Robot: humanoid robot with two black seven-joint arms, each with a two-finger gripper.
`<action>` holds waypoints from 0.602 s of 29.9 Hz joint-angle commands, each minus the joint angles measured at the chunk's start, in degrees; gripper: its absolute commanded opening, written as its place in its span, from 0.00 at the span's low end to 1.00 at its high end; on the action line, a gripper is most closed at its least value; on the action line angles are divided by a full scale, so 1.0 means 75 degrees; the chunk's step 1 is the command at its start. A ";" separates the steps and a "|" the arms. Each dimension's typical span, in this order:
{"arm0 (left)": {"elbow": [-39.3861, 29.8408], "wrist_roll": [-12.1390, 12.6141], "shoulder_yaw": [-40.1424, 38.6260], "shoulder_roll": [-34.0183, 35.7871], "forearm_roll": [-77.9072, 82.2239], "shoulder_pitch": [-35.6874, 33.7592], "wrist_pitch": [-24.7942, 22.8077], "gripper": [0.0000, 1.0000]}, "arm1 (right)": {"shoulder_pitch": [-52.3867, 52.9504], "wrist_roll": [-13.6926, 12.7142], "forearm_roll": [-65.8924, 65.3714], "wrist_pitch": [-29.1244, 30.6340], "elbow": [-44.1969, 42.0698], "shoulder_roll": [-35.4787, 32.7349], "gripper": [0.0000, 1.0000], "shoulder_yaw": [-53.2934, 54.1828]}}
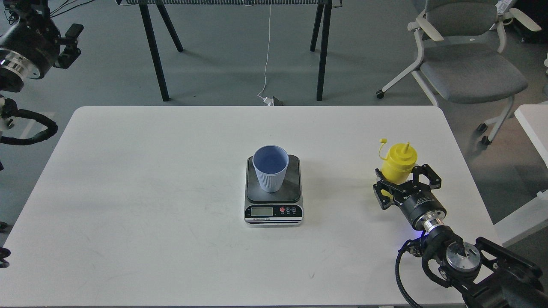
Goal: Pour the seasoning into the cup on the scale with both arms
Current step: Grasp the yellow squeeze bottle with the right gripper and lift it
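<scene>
Yellow seasoning bottle upright between right gripper fingers (contact unclear), left gripper unreadable

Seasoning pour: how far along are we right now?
Done: the blue cup stands upright on the scale. In hand: the right gripper has its fingers around the upright yellow bottle on the table; a firm grip is unclear. Left: lift, carry over the cup, tip and pour. The left gripper is off the table.
</scene>
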 commanded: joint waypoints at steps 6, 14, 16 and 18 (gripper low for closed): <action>0.0000 0.0000 -0.0004 -0.0035 -0.0011 0.0127 0.0000 1.00 | 0.0075 0.0050 -0.0003 0.0000 0.0797 -0.0327 0.07 0.0170; 0.0000 0.0000 -0.0004 -0.0023 -0.0011 0.0116 0.0000 1.00 | 0.1994 -0.0055 -0.0904 0.0000 0.1349 -0.1921 0.07 0.0206; -0.0012 0.0000 -0.0004 -0.0035 -0.0023 0.0116 0.0000 1.00 | 0.2836 -0.0381 -0.1419 0.0000 0.1267 -0.2062 0.07 0.0089; -0.0012 0.0000 -0.0016 -0.0046 -0.0023 0.0116 0.0000 1.00 | 0.3552 -0.0850 -0.1818 0.0000 0.1139 -0.2074 0.07 -0.0028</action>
